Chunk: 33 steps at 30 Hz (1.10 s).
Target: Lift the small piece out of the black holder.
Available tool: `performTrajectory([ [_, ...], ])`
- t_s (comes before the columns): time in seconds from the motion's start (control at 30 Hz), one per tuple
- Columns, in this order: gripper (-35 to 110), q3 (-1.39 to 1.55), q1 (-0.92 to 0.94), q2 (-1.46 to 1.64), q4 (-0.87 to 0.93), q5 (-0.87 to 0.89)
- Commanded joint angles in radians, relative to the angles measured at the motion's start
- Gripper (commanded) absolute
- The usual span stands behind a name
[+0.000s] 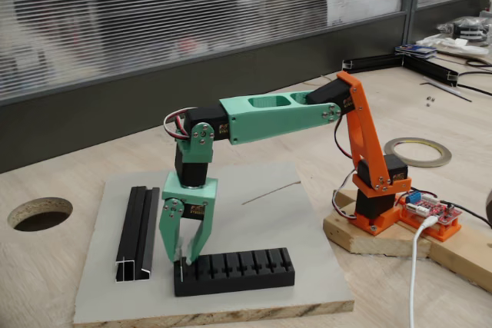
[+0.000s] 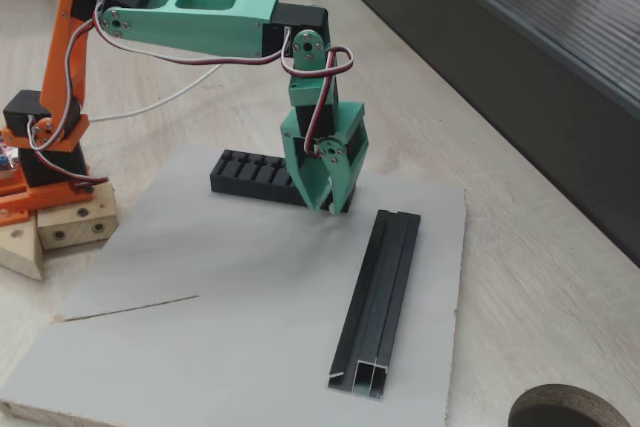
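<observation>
Even, soft daylight in both fixed views, no glare. Faint shadows only under arm [image 1: 277, 117] on grey board [image 1: 254, 220]. Slightly soft focus, esp. background.

There was one black holder [image 1: 234, 270], one small piece [image 1: 181, 271], one black channel rail [image 1: 137, 233], one thin cut in the board, one tape roll [image 1: 417, 151] and one grey board [image 1: 254, 220].

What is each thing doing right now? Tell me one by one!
gripper: pointing down at the left end of the black holder, fingers part open around the small piece.
small piece: upright, at the holder's left end.
black holder: flat on the grey board, slots facing up.
black channel rail: lying flat, untouched.
thin cut: running in from the board's edge.
grey board: flat on the table.
</observation>
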Motion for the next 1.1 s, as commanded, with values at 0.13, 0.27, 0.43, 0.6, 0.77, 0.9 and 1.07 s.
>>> performTrajectory([
  [0.13, 14, -0.028, -0.011, 0.032, -0.044, -0.002],
  [0.27, 14, -0.026, -0.011, 0.032, -0.071, -0.002],
  [0.43, 14, -0.025, -0.011, 0.032, -0.072, -0.002],
  [0.6, 14, -0.025, -0.011, 0.032, -0.074, -0.002],
  [0.77, 14, -0.025, -0.009, 0.032, -0.074, -0.002],
  [0.9, 8, -0.025, -0.009, 0.032, -0.074, -0.002],
  [1.07, 3, -0.026, -0.009, 0.032, -0.075, -0.002],
])
